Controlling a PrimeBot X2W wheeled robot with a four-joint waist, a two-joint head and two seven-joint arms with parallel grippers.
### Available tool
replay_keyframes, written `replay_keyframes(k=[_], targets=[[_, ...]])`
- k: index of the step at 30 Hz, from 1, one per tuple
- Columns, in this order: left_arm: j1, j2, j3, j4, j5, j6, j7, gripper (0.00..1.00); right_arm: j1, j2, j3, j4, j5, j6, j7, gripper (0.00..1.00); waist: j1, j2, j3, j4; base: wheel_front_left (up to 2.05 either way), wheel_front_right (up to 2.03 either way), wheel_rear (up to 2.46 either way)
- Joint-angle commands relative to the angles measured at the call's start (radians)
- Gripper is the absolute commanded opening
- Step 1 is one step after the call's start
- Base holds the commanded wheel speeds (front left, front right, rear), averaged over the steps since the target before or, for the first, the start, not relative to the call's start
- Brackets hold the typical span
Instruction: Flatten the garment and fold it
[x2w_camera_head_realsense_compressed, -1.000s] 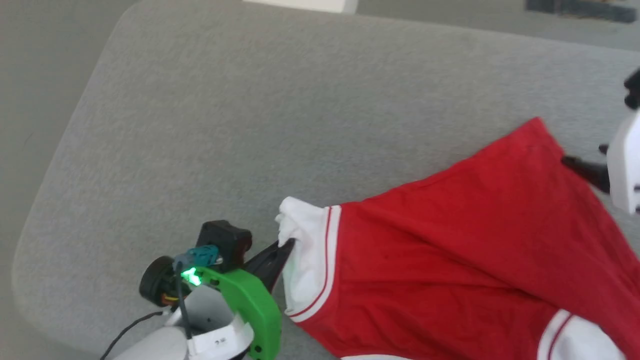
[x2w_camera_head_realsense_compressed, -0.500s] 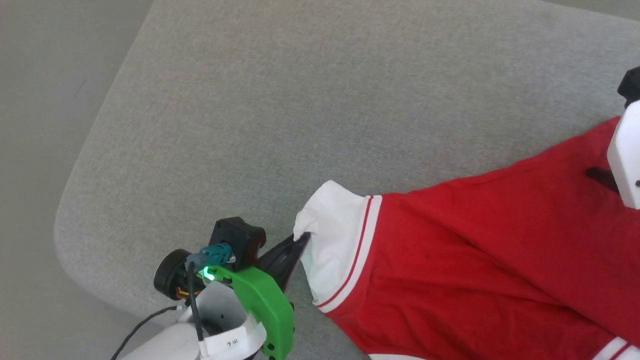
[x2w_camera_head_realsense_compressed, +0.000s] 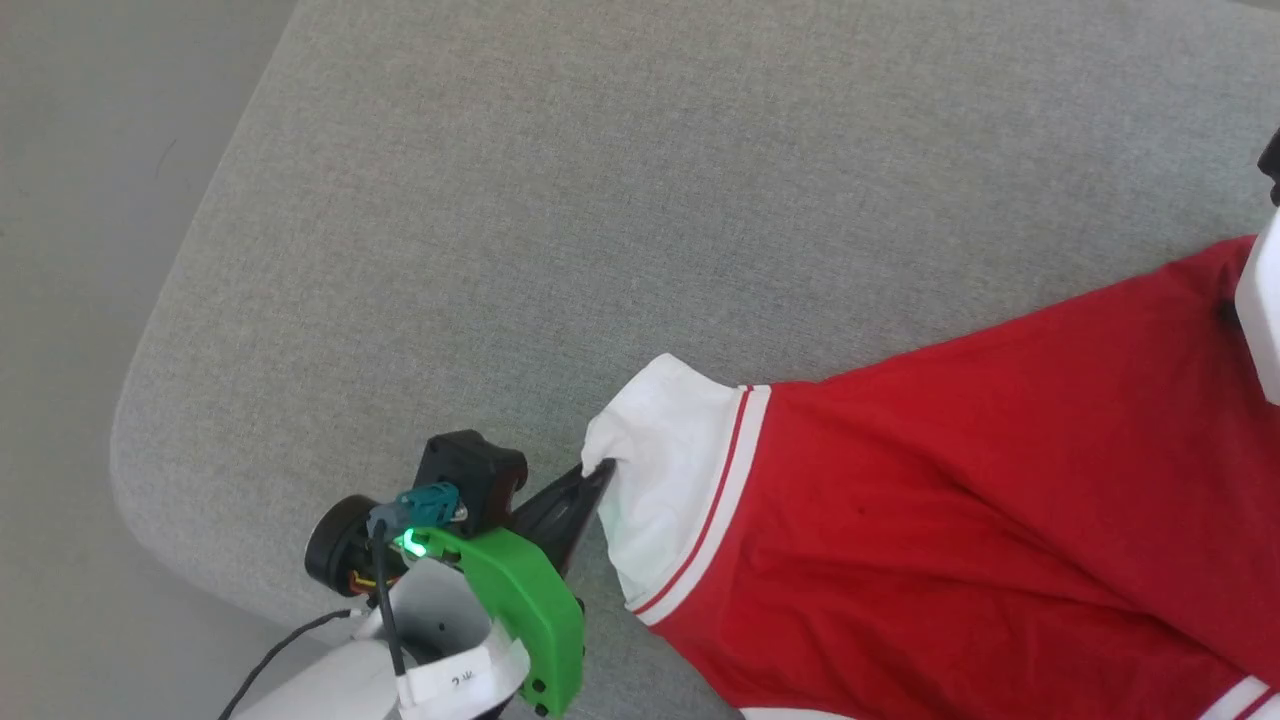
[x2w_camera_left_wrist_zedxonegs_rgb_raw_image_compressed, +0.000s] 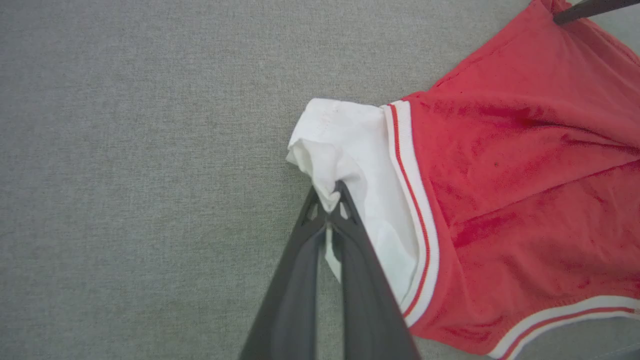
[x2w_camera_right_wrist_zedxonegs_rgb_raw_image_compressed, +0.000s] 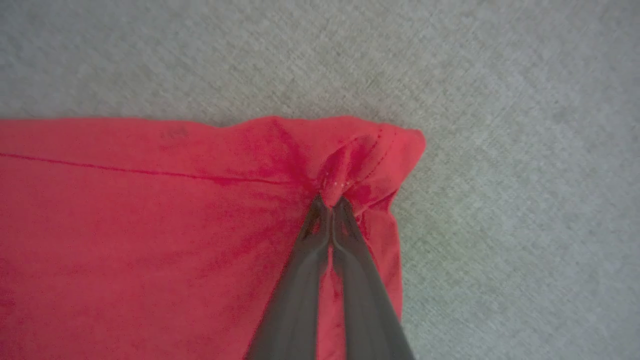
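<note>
Plenty of bare room on the grey fabric-covered desk toward its far edge and its rounded left corner; plain grey floor past that edge. Lying across the desk's near right part: red soft jersey shirt with white short sleeves and red-white stripe trim, long axis slanting from near left to far right. White sleeve pointing at the left corner, its end pinched tight in the left gripper. Red corner bunched and clamped in the right gripper, bare desk just beyond.
</note>
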Motion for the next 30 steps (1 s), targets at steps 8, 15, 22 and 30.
replay_keyframes(k=[8,15,22,30], targets=[[-0.02,0.0,0.022,0.019,-0.016,0.009,-0.001,0.0,0.011,0.053,-0.059,0.016,0.068,-0.001,-0.128,0.0,0.0,0.0,-0.096,-0.046,0.0,0.0,0.0],[-0.02,0.031,0.066,0.006,-0.026,0.042,0.001,0.0,0.075,0.061,-0.114,-0.087,0.149,-0.001,-0.223,0.0,0.0,0.0,-0.203,-0.114,0.0,0.0,0.0],[-0.04,0.08,0.134,-0.048,-0.022,0.077,-0.01,0.0,0.182,0.074,-0.199,-0.245,0.201,-0.001,-0.274,0.0,0.0,0.0,-0.275,-0.185,0.0,0.0,0.0],[-0.088,0.126,0.229,-0.118,-0.021,0.111,-0.027,0.0,0.266,0.105,-0.295,-0.417,0.204,-0.001,-0.333,0.0,0.0,0.0,-0.33,-0.245,0.0,0.0,0.0]])
